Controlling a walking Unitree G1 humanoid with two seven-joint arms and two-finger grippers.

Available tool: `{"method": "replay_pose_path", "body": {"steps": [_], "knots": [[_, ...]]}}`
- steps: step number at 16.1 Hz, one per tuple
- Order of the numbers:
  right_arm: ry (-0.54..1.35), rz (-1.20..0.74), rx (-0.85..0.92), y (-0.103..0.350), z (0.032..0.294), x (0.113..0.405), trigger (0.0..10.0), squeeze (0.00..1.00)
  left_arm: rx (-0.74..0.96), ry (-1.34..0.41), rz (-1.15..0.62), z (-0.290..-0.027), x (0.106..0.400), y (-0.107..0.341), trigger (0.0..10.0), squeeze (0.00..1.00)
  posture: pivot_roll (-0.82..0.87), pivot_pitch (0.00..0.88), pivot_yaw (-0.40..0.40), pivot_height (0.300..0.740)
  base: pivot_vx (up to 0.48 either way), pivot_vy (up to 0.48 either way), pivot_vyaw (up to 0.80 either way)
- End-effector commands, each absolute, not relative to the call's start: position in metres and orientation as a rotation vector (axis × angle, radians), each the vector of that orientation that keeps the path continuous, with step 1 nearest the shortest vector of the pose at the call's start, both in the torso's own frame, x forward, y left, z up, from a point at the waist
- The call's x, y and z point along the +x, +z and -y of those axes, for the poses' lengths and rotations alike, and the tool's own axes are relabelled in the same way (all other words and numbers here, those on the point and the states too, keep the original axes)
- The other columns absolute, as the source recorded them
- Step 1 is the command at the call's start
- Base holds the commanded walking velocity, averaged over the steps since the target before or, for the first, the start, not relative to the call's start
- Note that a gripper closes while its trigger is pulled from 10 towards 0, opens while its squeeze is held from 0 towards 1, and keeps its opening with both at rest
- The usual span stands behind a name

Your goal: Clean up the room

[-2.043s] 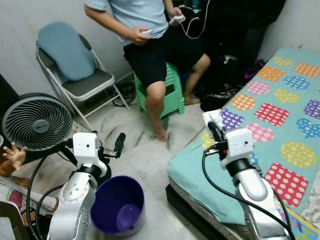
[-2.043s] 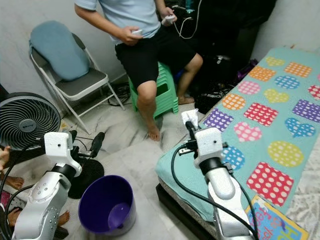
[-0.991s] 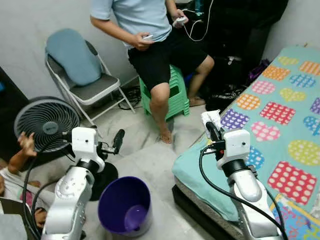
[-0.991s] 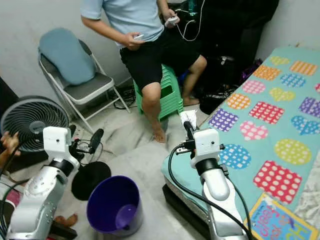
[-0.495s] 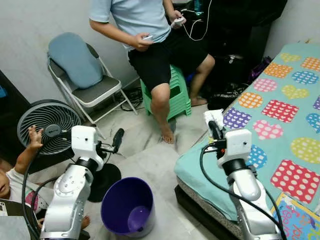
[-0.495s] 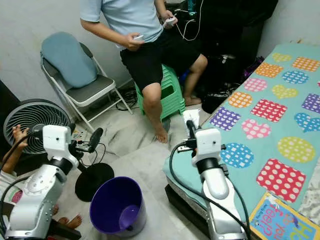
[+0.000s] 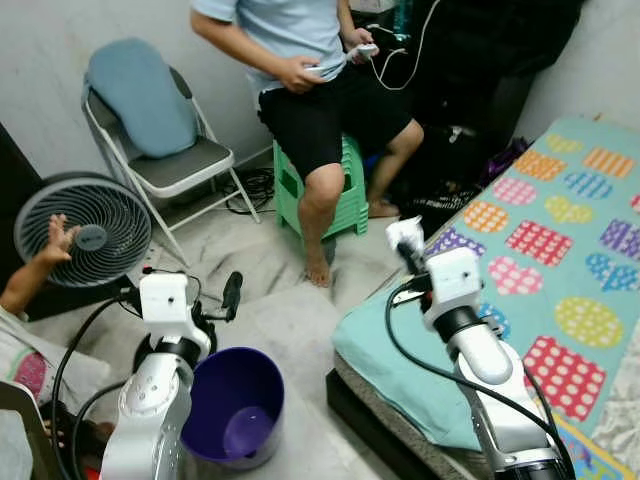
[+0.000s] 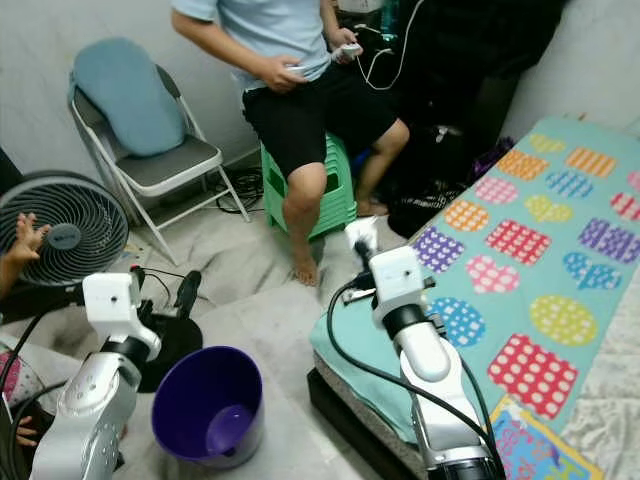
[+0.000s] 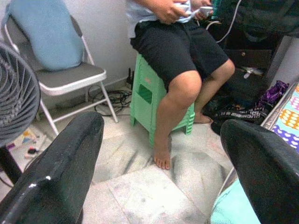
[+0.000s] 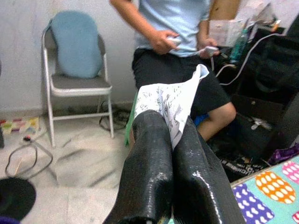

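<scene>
right gripper [image 7: 403,243] clamped on paper scrap [image 10: 175,103], held above bed [image 7: 560,290] edge. left gripper [image 7: 232,296] spread, empty, beside purple bin [image 7: 235,405]. mid-carry; next, likely swing scrap over bin, release.

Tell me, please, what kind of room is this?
Probably a small bedroom in a home. A bed with a patterned sheet stands on the right. A folding chair, a standing fan and a purple bin are on the tiled floor, and a person sits on a green stool.
</scene>
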State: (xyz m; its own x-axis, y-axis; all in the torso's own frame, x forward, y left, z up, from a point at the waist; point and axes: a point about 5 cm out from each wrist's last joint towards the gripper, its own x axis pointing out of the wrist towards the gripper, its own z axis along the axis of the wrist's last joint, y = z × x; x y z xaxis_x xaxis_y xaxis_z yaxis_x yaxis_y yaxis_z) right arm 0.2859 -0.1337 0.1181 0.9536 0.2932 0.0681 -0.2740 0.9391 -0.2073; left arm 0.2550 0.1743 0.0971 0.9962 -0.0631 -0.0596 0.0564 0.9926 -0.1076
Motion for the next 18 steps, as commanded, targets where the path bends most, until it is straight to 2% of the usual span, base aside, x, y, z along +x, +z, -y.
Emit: {"method": "replay_pose_path", "body": {"steps": [1,8,18], "knots": [[0.330,0.095,-0.204,0.121,0.124,0.290,10.0,0.00,-0.108,-0.024,-0.047,-0.179,0.253,0.100,10.0,0.00,-0.20,0.000,0.037,0.740,0.000,0.000,0.00],[0.385,0.135,-0.182,0.131,0.097,0.294,10.0,0.00,-0.092,0.004,-0.043,-0.183,0.249,0.101,10.0,0.00,-0.18,0.000,0.037,0.740,0.000,0.000,0.06],[0.379,0.151,-0.163,0.135,0.094,0.290,10.0,0.00,-0.088,-0.030,-0.042,-0.177,0.254,0.104,10.0,0.00,-0.20,0.000,0.054,0.740,0.000,0.000,0.80]]}}
